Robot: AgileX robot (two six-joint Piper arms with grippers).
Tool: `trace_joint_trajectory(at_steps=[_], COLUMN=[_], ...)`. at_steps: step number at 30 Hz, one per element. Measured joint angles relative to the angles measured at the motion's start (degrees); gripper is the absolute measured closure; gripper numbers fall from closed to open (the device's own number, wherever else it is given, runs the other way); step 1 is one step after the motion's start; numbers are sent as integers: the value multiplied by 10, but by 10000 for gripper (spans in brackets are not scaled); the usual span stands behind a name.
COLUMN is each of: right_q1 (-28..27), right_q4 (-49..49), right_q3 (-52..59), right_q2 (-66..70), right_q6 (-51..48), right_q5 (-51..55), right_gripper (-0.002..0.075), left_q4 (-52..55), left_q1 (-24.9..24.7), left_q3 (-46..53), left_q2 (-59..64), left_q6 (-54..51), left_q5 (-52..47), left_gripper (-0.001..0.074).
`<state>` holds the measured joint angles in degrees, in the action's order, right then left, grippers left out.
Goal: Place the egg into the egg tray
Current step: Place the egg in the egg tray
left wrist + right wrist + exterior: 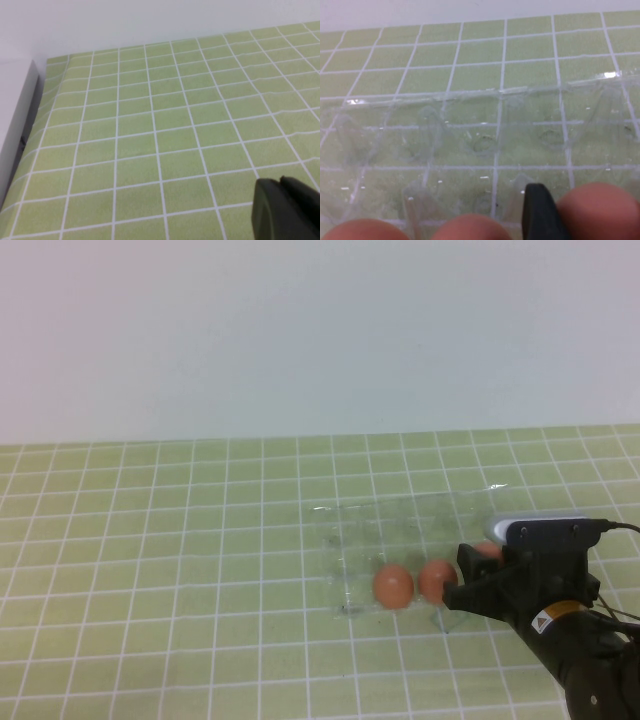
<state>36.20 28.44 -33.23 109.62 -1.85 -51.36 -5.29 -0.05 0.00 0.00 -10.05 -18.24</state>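
Note:
The clear egg tray [400,530] lies right of the table's middle. Two orange-brown eggs [393,586] [437,580] sit in its near row. My right gripper [470,578] is at the tray's near right corner, shut on a third egg [488,550] held just above the near row. In the right wrist view this egg [600,210] presses against one black finger [536,212]; the other finger is out of frame. The two seated eggs [355,231] [470,227] show beside it. My left gripper [281,186] is shut and empty over bare table.
A green tiled mat [150,540] covers the table. Its left edge and a white wall [15,120] show in the left wrist view. The tray's far cups [485,142] hold nothing.

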Motion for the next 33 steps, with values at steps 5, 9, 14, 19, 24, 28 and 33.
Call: trace_joint_trajectory(at_steps=[5, 9, 14, 19, 24, 28, 33], right_q1=[0, 0, 0, 0, 0, 0, 0], right_q4=[0, 0, 0, 0, -1, -2, -10], right_q3=[0, 0, 0, 0, -1, -2, -2], right_q2=[1, 1, 1, 1, 1, 1, 1], right_q6=[4, 5, 6, 6, 6, 6, 6], right_q5=[-1, -1, -1, -1, 1, 4, 7], right_gripper=[370, 360, 349, 349, 349, 343, 306], left_q4=[0, 0, 0, 0, 0, 0, 0], left_q1=[0, 0, 0, 0, 0, 0, 0], left_q3=[0, 0, 0, 0, 0, 0, 0], left_q2=[0, 0, 0, 0, 0, 0, 0], left_q6=[0, 0, 0, 0, 0, 0, 0], left_q5=[0, 0, 0, 0, 0, 0, 0], left_gripper=[736, 736, 736, 736, 736, 737, 737])
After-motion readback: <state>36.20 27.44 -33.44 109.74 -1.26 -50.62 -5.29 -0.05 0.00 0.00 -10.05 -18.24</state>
